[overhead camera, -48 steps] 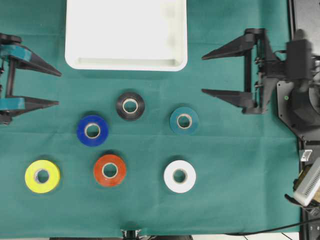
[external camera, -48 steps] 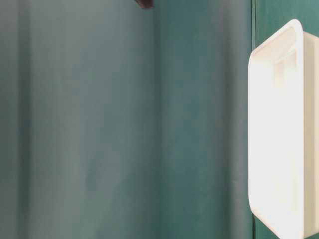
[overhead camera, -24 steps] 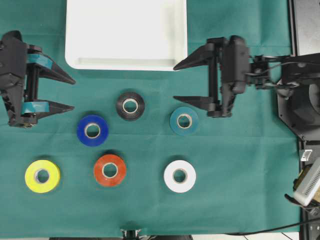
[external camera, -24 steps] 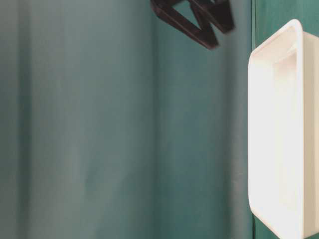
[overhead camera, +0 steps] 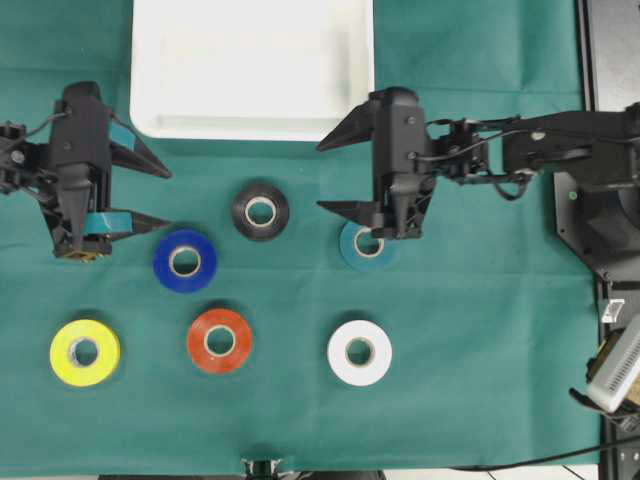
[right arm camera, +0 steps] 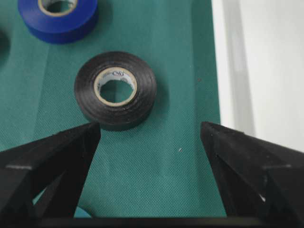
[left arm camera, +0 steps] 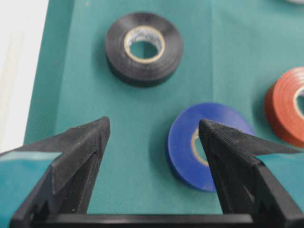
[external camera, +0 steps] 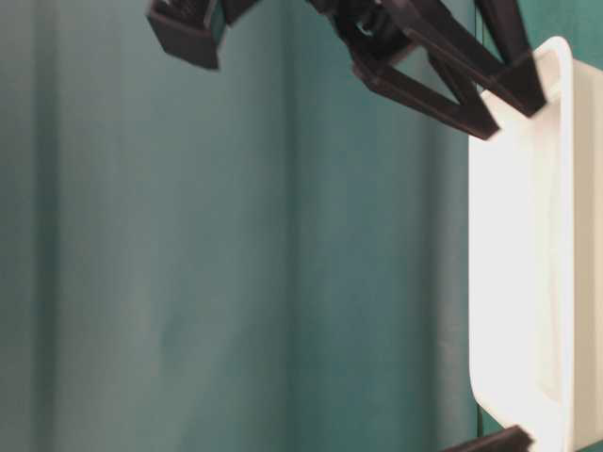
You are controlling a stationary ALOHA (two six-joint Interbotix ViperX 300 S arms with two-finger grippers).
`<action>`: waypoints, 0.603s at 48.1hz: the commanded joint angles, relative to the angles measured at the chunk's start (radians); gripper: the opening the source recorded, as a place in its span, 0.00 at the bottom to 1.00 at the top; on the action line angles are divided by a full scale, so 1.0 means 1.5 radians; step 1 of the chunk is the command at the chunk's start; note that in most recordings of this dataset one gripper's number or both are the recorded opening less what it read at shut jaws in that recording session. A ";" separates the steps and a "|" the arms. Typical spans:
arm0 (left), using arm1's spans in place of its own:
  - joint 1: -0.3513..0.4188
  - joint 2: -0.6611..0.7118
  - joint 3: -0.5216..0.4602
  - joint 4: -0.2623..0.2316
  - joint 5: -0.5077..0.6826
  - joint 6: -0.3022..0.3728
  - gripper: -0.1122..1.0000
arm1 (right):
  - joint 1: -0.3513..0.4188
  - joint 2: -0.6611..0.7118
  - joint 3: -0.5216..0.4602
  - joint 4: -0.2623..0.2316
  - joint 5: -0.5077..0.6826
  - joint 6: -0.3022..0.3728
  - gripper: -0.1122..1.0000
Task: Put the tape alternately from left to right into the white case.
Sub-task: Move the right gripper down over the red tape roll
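Six tape rolls lie flat on the green cloth: black, blue, teal, red, yellow and white. The white case sits at the top with nothing in it. My left gripper is open just left of the blue roll, whose left edge lies under one finger. My right gripper is open between the black roll and the case's corner, its body over the teal roll. Neither holds anything.
The right arm stretches in from the black base at the right edge. In the table-level view black fingers cross the top beside the case's rim. Bare cloth lies between the rolls.
Both arms have swung in from the table's sides toward the middle. The right gripper has come over the teal roll, and the left has come up to the blue roll. Both jaws stayed open.
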 commanded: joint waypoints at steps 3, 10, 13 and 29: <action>0.002 0.014 -0.015 -0.001 -0.002 -0.001 0.81 | -0.001 0.011 -0.027 -0.002 0.008 0.001 0.74; 0.002 0.016 -0.016 -0.001 0.000 -0.001 0.81 | -0.001 0.019 -0.035 -0.002 0.019 0.001 0.74; 0.002 0.015 -0.016 -0.001 -0.001 0.000 0.81 | -0.001 0.019 -0.035 -0.002 0.019 0.001 0.74; 0.002 0.015 -0.016 -0.001 -0.001 -0.001 0.81 | 0.000 0.019 -0.035 -0.002 0.019 0.001 0.74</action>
